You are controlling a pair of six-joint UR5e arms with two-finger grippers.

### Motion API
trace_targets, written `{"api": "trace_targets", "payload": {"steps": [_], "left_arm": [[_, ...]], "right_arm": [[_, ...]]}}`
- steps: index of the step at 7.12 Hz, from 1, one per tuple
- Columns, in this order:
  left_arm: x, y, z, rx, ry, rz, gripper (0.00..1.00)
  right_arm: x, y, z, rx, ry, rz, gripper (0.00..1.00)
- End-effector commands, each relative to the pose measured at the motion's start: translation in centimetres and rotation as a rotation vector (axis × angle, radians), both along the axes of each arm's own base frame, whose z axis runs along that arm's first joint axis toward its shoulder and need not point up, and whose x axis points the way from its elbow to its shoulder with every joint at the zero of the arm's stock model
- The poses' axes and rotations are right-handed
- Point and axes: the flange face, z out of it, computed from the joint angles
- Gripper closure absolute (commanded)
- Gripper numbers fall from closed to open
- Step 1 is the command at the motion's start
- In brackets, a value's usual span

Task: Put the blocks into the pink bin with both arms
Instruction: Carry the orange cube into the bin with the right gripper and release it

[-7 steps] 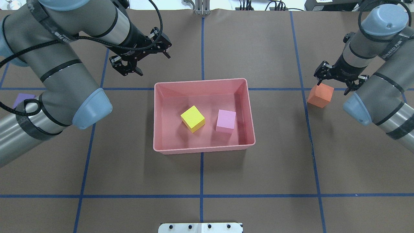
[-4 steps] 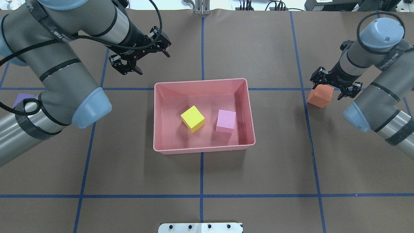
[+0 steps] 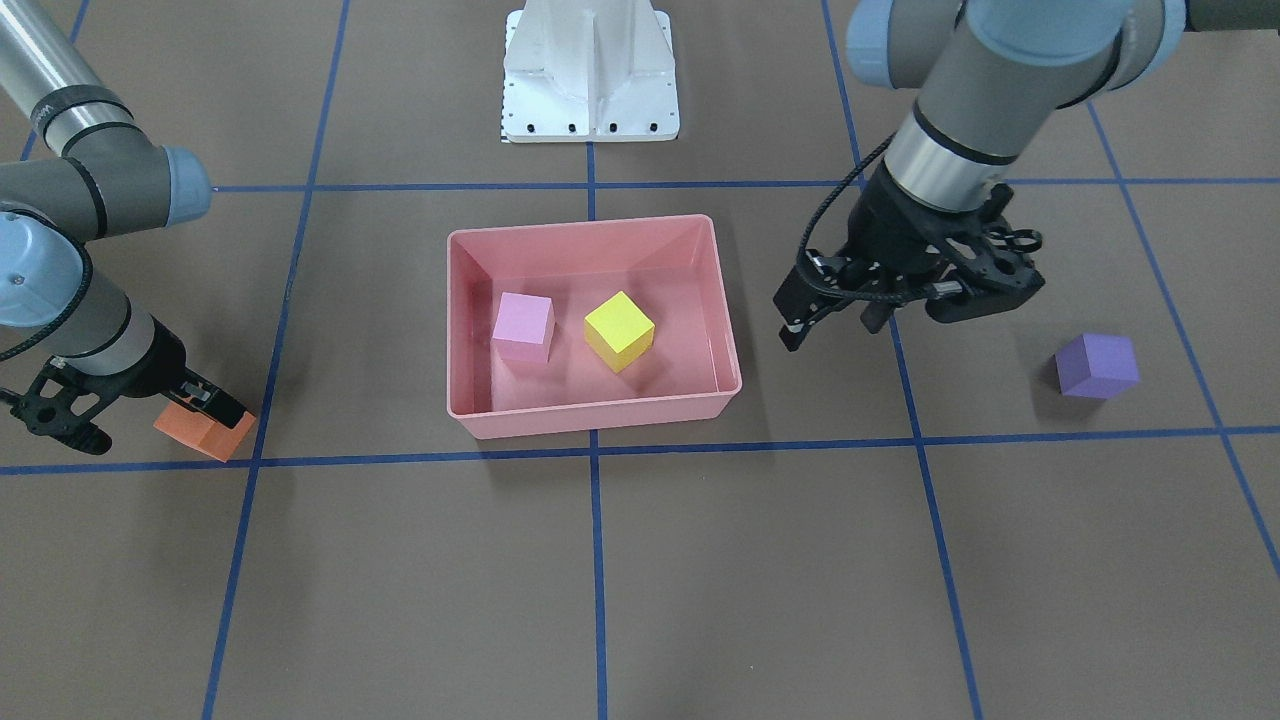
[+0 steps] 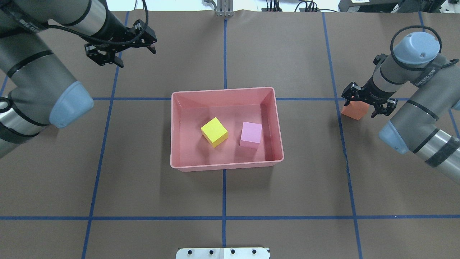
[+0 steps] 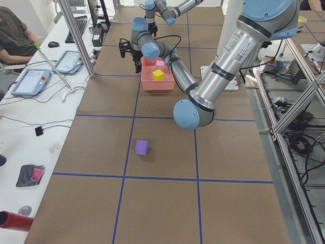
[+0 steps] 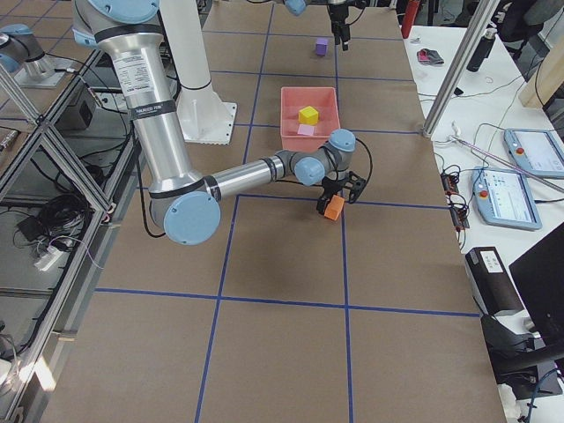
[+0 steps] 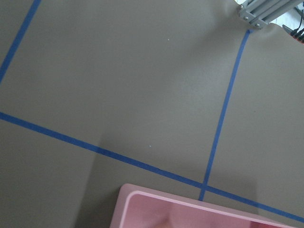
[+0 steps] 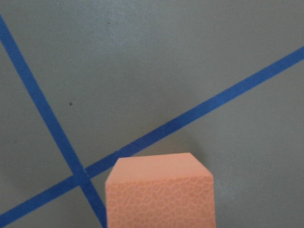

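Front-facing: shows pink block (image 3: 523, 325) and yellow block (image 3: 619, 330) lying apart inside pink bin (image 3: 590, 420) on worktop (image 3: 700, 560); shows purple block (image 3: 1097, 365) on worktop near left hand (image 3: 880, 322), spread wide, holding nothing; overhead: shows right hand (image 4: 363, 106) low over orange block (image 4: 353, 111), fingers parted either side, gripping nothing; right wrist: shows orange block close below, centred

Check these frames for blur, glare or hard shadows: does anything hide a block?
Overhead: even light, soft shadows, no blur, but the left arm hides the purple block; front view shows it clearly. Right wrist: orange block sharp, cropped by the bottom edge. Left wrist: only a bin corner, faint shadow beside it.
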Motion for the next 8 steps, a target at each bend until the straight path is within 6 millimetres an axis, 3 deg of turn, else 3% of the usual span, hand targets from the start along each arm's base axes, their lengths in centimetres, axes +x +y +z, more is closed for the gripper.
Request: {"api": "trace_targets", "payload": {"steps": [1, 2, 3, 4, 5, 6, 7, 8], "left_arm": [[-7.1, -0.3, 10.1, 0.130, -0.157, 0.107, 0.01], [-10.1, 0.6, 15.1, 0.209, -0.222, 0.212, 0.01], [-13.2, 1.4, 19.8, 0.273, -0.289, 0.304, 0.01], [-15.7, 1.9, 23.2, 0.301, -0.333, 0.360, 0.01], [-17.0, 2.4, 26.3, 0.322, -0.352, 0.409, 0.01], [-18.1, 2.4, 30.5, 0.340, -0.329, 0.458, 0.01], [-18.6, 2.6, 35.9, 0.353, -0.312, 0.473, 0.01], [-18.6, 2.5, 39.4, 0.345, -0.314, 0.481, 0.01]], "right_arm": [[-0.3, -0.2, -0.6, 0.006, -0.012, 0.004, 0.99], [-0.8, -0.8, -2.7, 0.028, -0.033, 0.004, 1.00], [-1.3, -1.1, -6.2, 0.043, -0.078, -0.004, 1.00], [-2.2, -2.7, -11.5, 0.038, -0.122, 0.013, 1.00], [-2.8, -3.2, -17.6, 0.062, -0.159, 0.024, 1.00], [-2.6, -2.3, -23.3, 0.084, -0.198, 0.039, 1.00], [-3.3, -1.6, -28.4, 0.072, -0.217, 0.053, 1.00], [-5.4, -0.3, -32.9, 0.046, -0.244, 0.062, 1.00]]}}
